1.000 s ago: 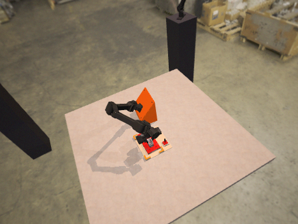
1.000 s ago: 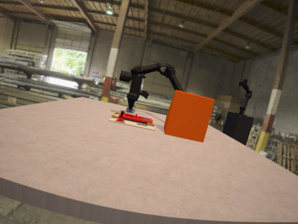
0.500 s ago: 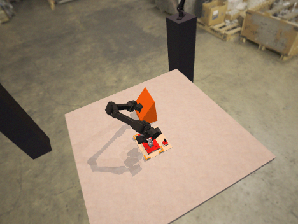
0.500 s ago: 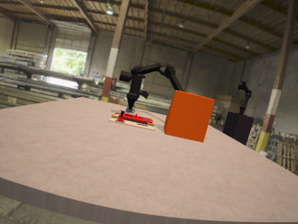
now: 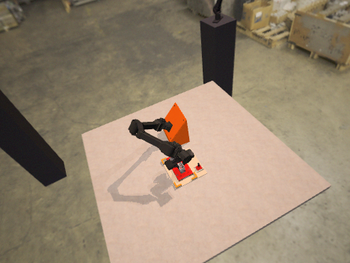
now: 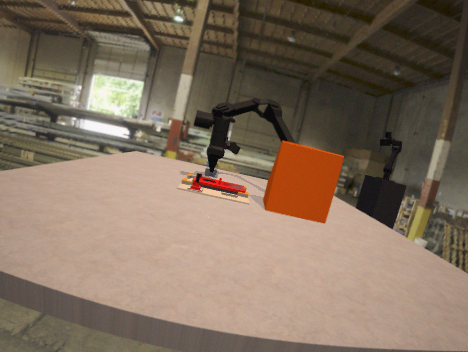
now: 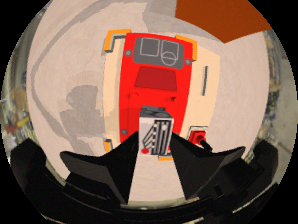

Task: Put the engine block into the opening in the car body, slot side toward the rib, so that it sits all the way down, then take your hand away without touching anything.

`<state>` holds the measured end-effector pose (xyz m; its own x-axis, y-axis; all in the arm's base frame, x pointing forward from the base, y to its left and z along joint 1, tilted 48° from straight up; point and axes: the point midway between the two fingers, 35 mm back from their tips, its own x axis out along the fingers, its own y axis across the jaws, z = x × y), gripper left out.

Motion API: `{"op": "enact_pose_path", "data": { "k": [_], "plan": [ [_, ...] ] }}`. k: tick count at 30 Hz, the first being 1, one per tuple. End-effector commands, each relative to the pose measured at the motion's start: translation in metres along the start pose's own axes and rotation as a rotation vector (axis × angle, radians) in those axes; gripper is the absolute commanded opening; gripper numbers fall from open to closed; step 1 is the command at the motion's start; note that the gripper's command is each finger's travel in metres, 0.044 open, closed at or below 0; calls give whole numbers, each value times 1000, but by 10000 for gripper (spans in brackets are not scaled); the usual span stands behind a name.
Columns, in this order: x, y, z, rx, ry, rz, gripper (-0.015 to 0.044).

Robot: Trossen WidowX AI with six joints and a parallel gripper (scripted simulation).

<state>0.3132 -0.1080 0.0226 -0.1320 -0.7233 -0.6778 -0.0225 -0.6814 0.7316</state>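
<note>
Looking down the wrist view, you see the gripper [image 7: 157,156] clamped on the grey engine block [image 7: 157,135], poised over the red car body [image 7: 152,79]; black fingers grip its sides, but contact stays unclear

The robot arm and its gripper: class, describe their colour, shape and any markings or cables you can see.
The jointed black robot arm is matte, built of blocky, angular links on an orange box base. Its black parallel-jaw gripper has two broad, wedge-shaped fingers. No markings or loose cables are visible.
</note>
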Motion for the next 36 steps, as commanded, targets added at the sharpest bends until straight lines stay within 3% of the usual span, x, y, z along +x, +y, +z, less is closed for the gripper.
{"op": "enact_pose_path", "data": {
  "k": [1, 36],
  "plan": [
    [1, 0, 0, 73, 2, 3, 159],
    [11, 0, 0, 49, 2, 4, 159]
  ]
}}
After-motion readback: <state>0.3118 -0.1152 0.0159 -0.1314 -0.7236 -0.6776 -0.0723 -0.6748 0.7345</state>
